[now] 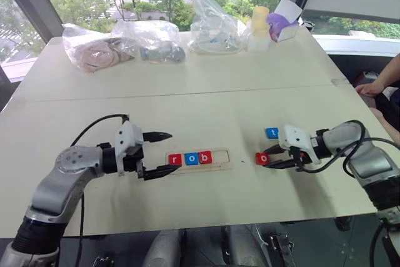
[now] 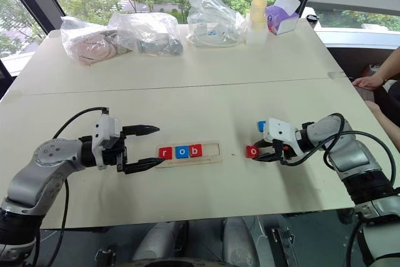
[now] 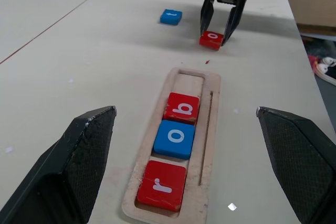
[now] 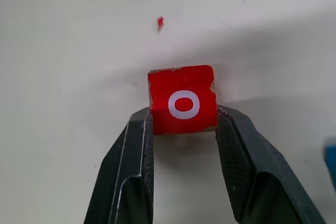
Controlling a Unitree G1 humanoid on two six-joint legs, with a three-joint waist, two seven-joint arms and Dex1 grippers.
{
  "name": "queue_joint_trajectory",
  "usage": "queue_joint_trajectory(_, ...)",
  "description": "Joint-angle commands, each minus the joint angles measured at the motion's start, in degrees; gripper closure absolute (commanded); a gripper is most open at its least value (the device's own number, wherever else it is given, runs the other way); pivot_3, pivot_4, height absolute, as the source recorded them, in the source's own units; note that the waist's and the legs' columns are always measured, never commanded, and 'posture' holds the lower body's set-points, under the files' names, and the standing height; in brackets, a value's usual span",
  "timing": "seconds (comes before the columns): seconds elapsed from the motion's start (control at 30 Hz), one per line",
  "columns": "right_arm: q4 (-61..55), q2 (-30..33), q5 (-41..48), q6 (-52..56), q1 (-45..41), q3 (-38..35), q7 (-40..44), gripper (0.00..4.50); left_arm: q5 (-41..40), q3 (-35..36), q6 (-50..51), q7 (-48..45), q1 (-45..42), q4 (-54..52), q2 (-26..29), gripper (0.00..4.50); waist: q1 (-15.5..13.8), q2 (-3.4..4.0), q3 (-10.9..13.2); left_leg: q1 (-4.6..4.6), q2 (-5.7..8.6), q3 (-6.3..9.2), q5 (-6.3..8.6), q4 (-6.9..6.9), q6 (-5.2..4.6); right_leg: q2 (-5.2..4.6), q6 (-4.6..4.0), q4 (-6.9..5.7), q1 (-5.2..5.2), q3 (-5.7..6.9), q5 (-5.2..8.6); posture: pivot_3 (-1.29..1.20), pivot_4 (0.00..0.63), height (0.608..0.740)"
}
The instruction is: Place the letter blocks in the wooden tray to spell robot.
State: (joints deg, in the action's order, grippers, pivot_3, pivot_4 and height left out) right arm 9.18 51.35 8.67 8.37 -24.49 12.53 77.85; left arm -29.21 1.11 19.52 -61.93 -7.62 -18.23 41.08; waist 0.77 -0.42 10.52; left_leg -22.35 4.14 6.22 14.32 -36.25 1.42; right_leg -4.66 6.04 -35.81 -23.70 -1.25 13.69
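The wooden tray (image 1: 220, 155) lies at the table's middle front. It holds three letter blocks from its left end: a red r (image 1: 175, 159), a blue o (image 1: 190, 158) and a red b (image 1: 205, 157). The tray's right part is bare. To the right of the tray a red o block (image 4: 182, 99) lies on the table, with my right gripper (image 1: 273, 157) shut on its two sides. A blue t block (image 1: 272, 132) rests just behind it. My left gripper (image 1: 161, 152) stands open at the tray's left end, holding nothing.
Several clear plastic bags (image 1: 150, 40) with odds and ends, a pale bottle (image 1: 259, 28) and a purple-and-white box (image 1: 282, 24) line the table's far side. A person's hand (image 1: 370, 87) rests at the table's right edge.
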Motion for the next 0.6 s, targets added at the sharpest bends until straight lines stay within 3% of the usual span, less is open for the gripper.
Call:
queue_joint_trajectory(0.03, -8.25, -1.38, 3.15, 3.88, -0.66, -2.23, -1.28, 3.39, -1.27, 1.42, 0.02, -0.88, -0.96, -0.94, 0.84, 0.0, -0.03, 0.03, 0.02, 0.0, 0.0, 0.0, 0.0, -0.01, 0.0, 0.0, 0.0, -0.04, -0.02, -0.01, 0.0, 0.0, 0.15, 0.74)
queue_joint_trajectory(0.23, -20.5, -4.69, 3.58, 15.05, -2.16, 1.18, -5.62, 3.39, -0.89, 1.25, -0.12, -0.74, -1.52, -0.58, 0.73, 0.0, -0.18, 0.02, 0.02, -0.04, 0.0, 0.02, 0.0, -0.02, 0.0, -0.02, 0.0, -0.08, -0.06, -0.01, 0.0, 0.0, 0.15, 0.74)
queue_joint_trajectory(0.6, -18.61, -12.17, -3.19, 16.77, -5.95, 8.46, -12.1, 3.39, -0.74, 1.07, 0.15, 0.63, -0.76, -1.71, 0.32, 0.0, -0.09, 0.01, 0.02, -0.05, 0.01, 0.01, -0.01, -0.01, 0.01, -0.01, 0.01, -0.08, -0.1, -0.01, 0.0, 0.0, 0.15, 0.74)
